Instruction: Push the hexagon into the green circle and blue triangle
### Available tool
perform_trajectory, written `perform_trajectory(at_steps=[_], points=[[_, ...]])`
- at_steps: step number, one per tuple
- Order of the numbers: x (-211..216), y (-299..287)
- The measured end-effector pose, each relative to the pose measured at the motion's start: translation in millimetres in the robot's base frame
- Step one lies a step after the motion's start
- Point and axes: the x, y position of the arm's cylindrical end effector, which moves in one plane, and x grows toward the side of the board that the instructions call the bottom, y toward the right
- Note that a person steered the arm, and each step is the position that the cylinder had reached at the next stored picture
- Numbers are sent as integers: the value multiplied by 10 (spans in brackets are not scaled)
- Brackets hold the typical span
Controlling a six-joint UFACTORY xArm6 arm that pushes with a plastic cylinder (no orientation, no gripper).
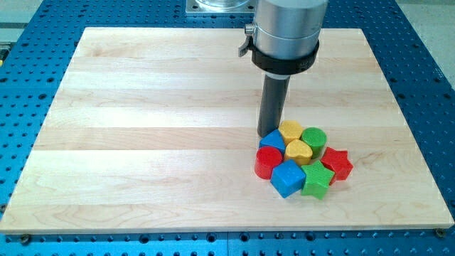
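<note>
My tip rests on the board at the upper left edge of a tight cluster of blocks. The yellow hexagon lies just to the tip's right, touching or nearly touching it. The green circle sits against the hexagon's right side. The blue triangle lies directly below the tip, touching the hexagon's lower left.
The cluster also holds a yellow heart, a red circle, a blue cube, a green star and a red star. The wooden board sits on a blue perforated table.
</note>
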Motion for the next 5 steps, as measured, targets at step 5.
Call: perform_trajectory(at_steps=[5], points=[[-79,411]])
